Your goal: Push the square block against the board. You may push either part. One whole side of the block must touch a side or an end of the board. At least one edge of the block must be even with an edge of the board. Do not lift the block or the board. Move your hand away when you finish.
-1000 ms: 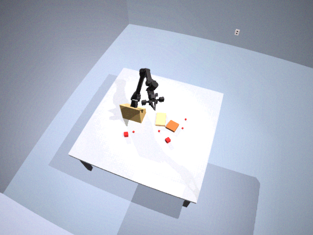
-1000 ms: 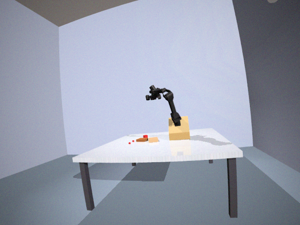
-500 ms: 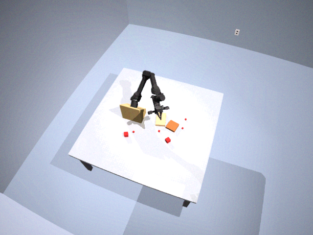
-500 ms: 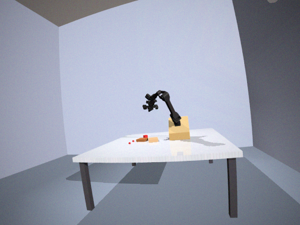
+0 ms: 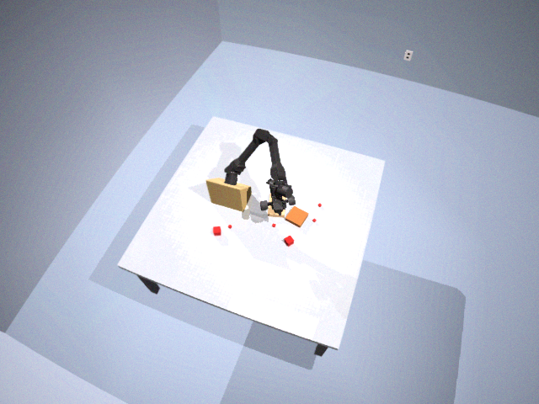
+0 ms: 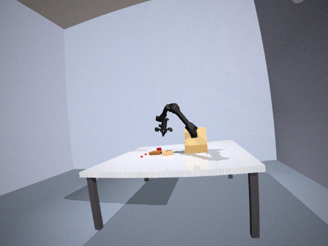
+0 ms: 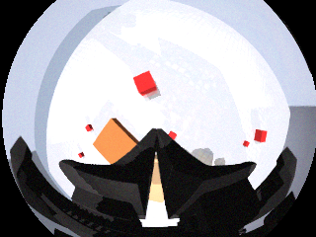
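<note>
White table [image 5: 243, 269] [image 6: 172, 173] with dark legs [image 5: 149, 284] [image 6: 253, 205], blue-grey floor [image 5: 418, 173] [image 6: 148, 225], pale walls [image 5: 326, 26] [image 6: 159, 66], white outlet [image 5: 408, 55], broad shadows

Orange square block [image 5: 296, 216] [image 6: 155, 152] [image 7: 115, 140]: there was one.
Tan board [image 5: 276, 214] [image 6: 167, 152] [image 7: 156, 193]: there was one.
Larger red cubes [image 5: 216, 231] [image 5: 289, 241] [image 6: 159, 148] [image 7: 145, 83] [image 7: 261, 135]: there were two, one left and one right from the top.
Tiny red pieces [image 5: 229, 226] [image 5: 274, 225] [image 5: 314, 220] [image 5: 319, 204] [image 6: 145, 154] [image 6: 141, 156] [image 7: 89, 127] [image 7: 81, 155] [image 7: 172, 134] [image 7: 246, 143]: there were four.
Big yellow block [image 5: 226, 194] [image 6: 196, 145]: there was one.
Wall socket [image 5: 408, 55]: one showed.

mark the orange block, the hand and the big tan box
orange block [image 5: 296, 216] [image 6: 154, 152] [image 7: 115, 140]: top, exterior, wrist; visible body
hand [image 5: 279, 213] [image 6: 163, 135] [image 7: 156, 132]: all three; fingertips
tan box [image 5: 226, 194] [image 6: 196, 148]: top, exterior; side
</note>
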Robot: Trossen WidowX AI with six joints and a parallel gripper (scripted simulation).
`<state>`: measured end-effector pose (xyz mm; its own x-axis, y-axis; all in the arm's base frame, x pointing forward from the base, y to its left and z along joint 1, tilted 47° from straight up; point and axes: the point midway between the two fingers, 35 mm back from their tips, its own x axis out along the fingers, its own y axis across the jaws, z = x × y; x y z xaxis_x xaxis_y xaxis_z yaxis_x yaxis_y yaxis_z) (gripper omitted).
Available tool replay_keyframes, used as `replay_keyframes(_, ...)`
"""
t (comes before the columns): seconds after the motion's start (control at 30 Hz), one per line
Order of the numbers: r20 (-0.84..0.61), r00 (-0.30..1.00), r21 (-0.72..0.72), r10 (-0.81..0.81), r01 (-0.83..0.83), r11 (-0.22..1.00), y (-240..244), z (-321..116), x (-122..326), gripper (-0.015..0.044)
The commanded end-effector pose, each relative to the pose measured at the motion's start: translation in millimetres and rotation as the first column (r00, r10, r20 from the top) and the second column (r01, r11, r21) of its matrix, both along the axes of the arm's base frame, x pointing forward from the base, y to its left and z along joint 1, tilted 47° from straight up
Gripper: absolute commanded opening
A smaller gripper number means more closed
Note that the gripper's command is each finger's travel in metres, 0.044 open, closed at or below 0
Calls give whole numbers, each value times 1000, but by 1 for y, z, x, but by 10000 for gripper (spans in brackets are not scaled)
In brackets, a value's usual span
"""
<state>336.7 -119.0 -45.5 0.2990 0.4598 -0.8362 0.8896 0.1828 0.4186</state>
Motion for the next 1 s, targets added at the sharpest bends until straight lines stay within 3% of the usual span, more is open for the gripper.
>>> replay_keyframes(0.0,-69,998,99,11,-4,995,30,-13,-6,0)
replay_keyframes(0.33,-277,958,327,80,15,945,108,-41,-28,0)
replay_keyframes(0.47,-281,956,330,81,16,944,111,-43,-28,0)
replay_keyframes(0.63,-281,956,334,83,16,942,150,-78,-26,0)
replay_keyframes(0.97,-281,956,333,83,17,943,155,-73,-27,0)
